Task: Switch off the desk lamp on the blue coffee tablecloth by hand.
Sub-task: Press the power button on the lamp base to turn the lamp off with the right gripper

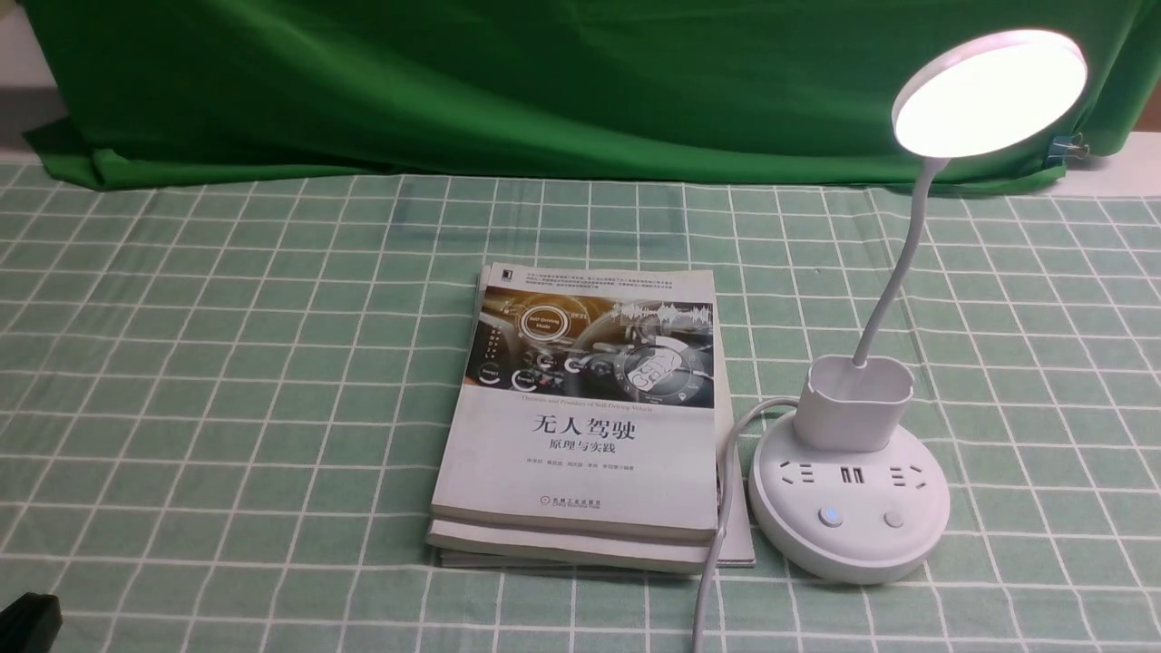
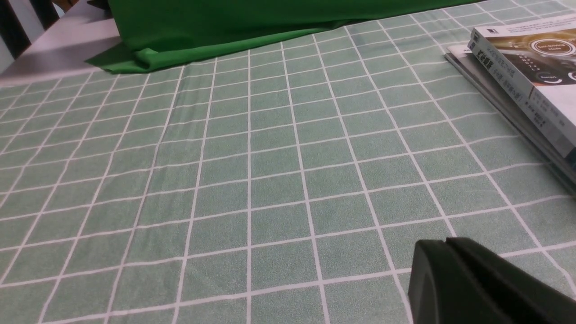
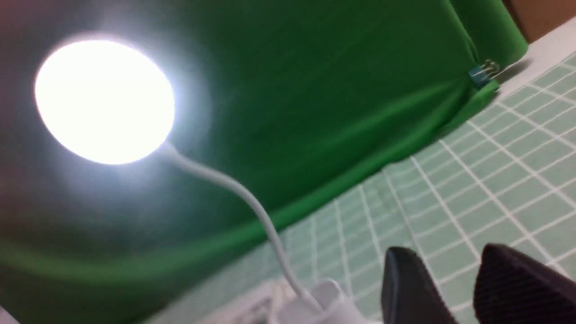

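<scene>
**Desk lamp** (image 1: 853,404): stands in the lower right of the front view on the blue coffee tablecloth (image 1: 227,363), a pale mint-green cloth with a white grid that covers the counter (image 2: 54,54). The round head (image 1: 989,91) sits in the upper right of the frame and is lit. The thin neck (image 1: 893,272) curves down from the head into the cup holder, which rises from the round base (image 1: 848,544). The front of the base carries two buttons. The left button (image 1: 830,516) shows a faint bluish glow and the right button (image 1: 894,518) is plain. A white cable (image 1: 717,544) leaves the left side of the base and runs off the bottom edge of the frame.

**Surroundings:** a stack of books (image 1: 580,426) lies at frame centre, just left of the base. A dark green backdrop (image 1: 544,82) fills the top of the frame.

**Right claw** (image 3: 445,256): open, with its two black fingers set apart and grid cloth visible between them. It holds nothing and touches nothing. The right wrist view shows it near the cup holder, clear of the lamp.

**Left claw** (image 2: 443,243): the fingers lie together with only a thin seam between them and grip nothing. It sits over bare cloth, with the books off to one side and well apart from it
</scene>
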Robot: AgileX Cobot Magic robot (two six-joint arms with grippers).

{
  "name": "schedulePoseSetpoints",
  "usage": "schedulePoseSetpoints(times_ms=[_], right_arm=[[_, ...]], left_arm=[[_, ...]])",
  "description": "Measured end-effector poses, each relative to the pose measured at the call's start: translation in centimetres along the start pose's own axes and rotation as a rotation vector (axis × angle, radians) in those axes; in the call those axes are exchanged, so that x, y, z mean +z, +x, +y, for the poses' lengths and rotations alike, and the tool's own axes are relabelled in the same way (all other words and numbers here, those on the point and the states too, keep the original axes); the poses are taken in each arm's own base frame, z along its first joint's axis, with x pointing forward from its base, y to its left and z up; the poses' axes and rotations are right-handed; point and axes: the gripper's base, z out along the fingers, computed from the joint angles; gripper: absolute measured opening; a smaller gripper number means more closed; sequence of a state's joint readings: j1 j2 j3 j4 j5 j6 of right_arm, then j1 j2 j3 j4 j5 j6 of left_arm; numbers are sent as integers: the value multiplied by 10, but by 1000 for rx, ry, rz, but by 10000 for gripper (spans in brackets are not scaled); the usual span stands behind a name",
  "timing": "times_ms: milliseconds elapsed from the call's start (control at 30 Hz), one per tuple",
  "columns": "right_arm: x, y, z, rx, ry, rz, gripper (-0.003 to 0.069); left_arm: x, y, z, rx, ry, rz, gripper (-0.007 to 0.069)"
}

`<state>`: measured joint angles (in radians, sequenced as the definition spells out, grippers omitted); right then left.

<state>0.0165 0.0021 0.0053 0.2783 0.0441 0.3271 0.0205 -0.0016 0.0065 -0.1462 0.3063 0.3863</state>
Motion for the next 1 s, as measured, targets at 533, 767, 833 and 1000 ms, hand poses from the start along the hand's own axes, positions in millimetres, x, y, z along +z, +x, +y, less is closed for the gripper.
schedulePoseSetpoints(times_ms=[533,767,833,1000], right_arm=[[49,-48,69,-392,39,863,42],[116,-31,69,-535,118,1213,39],[133,-16,70,-563,99,1264,39],[165,20,76,-600,70,1368,39]], left_arm=[[0,0,0,0,0,0,0],[0,0,0,0,0,0,0],[0,0,0,0,0,0,0],[0,0,0,0,0,0,0]])
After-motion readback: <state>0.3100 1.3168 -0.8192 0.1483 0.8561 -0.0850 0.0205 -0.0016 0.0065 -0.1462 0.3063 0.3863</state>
